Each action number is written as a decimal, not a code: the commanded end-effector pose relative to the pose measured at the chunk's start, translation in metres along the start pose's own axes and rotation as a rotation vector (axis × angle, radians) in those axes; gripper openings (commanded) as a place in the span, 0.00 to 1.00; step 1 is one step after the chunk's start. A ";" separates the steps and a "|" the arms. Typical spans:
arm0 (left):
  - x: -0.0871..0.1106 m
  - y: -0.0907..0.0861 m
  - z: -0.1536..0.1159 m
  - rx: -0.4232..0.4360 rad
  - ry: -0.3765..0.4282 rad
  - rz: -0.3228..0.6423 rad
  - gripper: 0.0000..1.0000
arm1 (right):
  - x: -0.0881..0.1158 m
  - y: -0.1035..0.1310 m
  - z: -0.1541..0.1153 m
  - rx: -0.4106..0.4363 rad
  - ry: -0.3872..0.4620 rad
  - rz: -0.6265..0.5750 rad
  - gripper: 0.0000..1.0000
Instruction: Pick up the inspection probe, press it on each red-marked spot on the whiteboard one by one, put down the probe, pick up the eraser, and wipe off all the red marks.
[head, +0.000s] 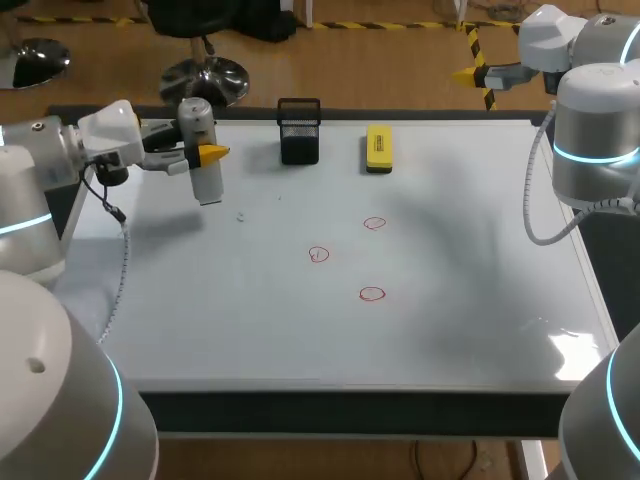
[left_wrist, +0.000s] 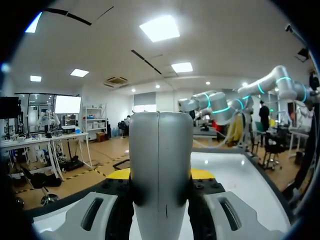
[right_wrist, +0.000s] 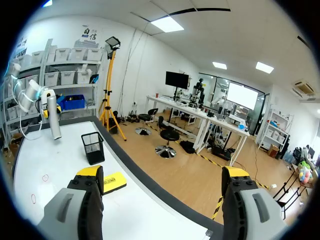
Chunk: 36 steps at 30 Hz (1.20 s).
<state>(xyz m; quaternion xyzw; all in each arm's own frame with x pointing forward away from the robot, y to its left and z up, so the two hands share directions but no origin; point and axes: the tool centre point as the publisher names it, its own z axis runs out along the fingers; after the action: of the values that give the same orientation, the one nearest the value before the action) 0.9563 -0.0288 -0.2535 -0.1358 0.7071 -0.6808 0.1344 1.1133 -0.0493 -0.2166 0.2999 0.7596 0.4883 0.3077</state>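
The inspection probe (head: 203, 160), a grey and white cylinder, hangs upright over the whiteboard's (head: 450, 300) far left part. My left gripper (head: 205, 153) is shut on it from two sides. In the left wrist view the probe (left_wrist: 160, 165) fills the gap between the yellow-tipped fingers (left_wrist: 202, 174). Three red circles (head: 374, 223) (head: 318, 254) (head: 371, 293) lie mid-board. The yellow eraser (head: 378, 148) rests near the far edge. My right gripper (head: 470, 73) stands open beyond the far right corner, nothing between its fingers (right_wrist: 90, 172); its view shows the probe (right_wrist: 51, 117) and eraser (right_wrist: 114, 182) ahead.
A black mesh holder (head: 299, 130) stands at the far edge between the probe and the eraser, also seen in the right wrist view as the holder (right_wrist: 92, 147). A cable (head: 118, 270) hangs from my left arm over the board's left side.
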 end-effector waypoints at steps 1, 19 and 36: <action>-0.004 0.002 0.004 0.008 0.002 0.002 0.00 | 0.000 0.000 0.000 0.001 0.001 0.000 1.00; -0.006 0.004 0.006 -0.008 -0.014 -0.018 0.00 | 0.000 0.000 0.000 0.001 0.001 0.000 1.00; -0.006 0.004 0.006 -0.008 -0.014 -0.018 0.00 | 0.002 0.019 0.034 0.066 0.283 -0.206 1.00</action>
<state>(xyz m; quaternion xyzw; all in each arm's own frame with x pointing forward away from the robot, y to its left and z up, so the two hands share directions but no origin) 0.9642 -0.0309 -0.2579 -0.1474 0.7078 -0.6783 0.1312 1.1210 -0.0223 -0.2165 0.2130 0.7950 0.4843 0.2968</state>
